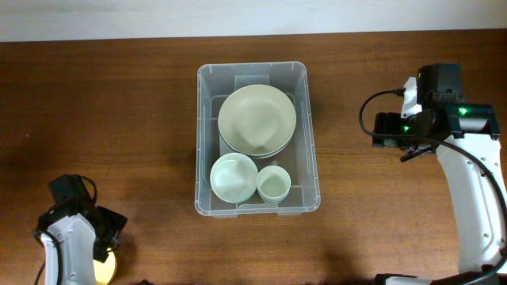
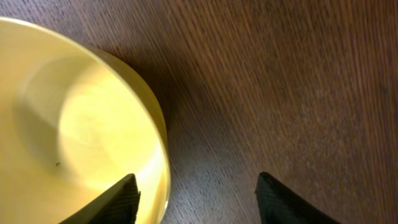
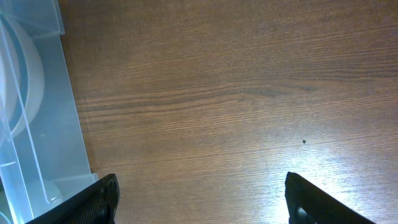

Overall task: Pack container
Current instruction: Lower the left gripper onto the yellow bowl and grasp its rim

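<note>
From overhead, the large clear plastic rectangular container [image 1: 310,142] sits in the middle of the dark brown wood-grain table [image 1: 119,119], with its long side running away from the robot. In its far half lies a wide pale green round dish [image 1: 257,119], seemingly stacked on another. In the near half, a smaller pale green bowl [image 1: 234,176] stands just beside a small pale cup [image 1: 273,185]. Only this view shows the contents whole, along with a pale strip of wall [image 1: 253,16] along the table's far edge. The left wrist view shows what the overhead mostly hides at the near left corner. There the left gripper [image 2: 196,186] is spread wide across the rim of a glossy yellow round bowl [image 2: 74,124], one finger over the bowl's inside and the other over bare wood, grasping nothing. In the right wrist view the right gripper [image 3: 199,186] is likewise released, its fingers wide apart over bare wood. A corner of the container shows at the left edge of that view, with the curve of pale dishware visible through its wall.
</note>
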### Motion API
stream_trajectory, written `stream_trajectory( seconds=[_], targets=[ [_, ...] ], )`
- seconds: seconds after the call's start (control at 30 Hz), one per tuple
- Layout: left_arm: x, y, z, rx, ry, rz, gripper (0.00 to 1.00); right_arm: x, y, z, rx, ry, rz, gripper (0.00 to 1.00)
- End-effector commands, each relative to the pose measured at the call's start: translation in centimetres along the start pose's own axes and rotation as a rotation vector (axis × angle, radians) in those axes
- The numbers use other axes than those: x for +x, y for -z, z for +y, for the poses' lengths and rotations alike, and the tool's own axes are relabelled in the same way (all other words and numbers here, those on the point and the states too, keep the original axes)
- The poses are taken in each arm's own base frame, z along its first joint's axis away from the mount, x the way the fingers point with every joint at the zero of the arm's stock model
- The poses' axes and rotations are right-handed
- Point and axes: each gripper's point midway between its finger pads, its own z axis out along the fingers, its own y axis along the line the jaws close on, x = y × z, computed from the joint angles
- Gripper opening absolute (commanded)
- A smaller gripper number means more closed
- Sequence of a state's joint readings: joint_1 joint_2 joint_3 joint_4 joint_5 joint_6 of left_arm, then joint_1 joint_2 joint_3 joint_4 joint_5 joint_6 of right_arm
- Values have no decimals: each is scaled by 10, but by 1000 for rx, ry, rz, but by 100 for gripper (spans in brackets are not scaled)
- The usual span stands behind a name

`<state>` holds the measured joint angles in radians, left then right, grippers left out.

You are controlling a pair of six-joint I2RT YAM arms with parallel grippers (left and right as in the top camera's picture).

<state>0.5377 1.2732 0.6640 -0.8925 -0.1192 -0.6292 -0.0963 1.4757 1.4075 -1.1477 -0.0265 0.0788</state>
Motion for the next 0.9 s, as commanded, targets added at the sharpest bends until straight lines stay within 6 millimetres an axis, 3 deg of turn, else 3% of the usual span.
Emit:
stream_trajectory(
  seconds=[0.0, 0.37, 0.47, 0.6, 0.73, 0.87],
  targets=[
    [3, -3, 1, 2, -12, 16, 54, 0, 1, 0, 7, -4, -4, 80],
    [5, -21, 0, -33, -19, 66, 45, 0, 1, 0, 7, -4, -4, 80],
    [5, -24, -1, -37, -20, 71, 36, 0, 1, 0, 7, -4, -4, 80],
    [4, -24, -2, -34, -19, 67, 15, 0, 1, 0, 7, -4, -4, 80],
    [4, -24, -2, -33, -19, 66, 3, 0, 1, 0, 7, -4, -4, 81],
    [2, -22, -11, 11, -42, 68, 1, 0, 1, 0, 7, -4, -4, 80]
  ],
)
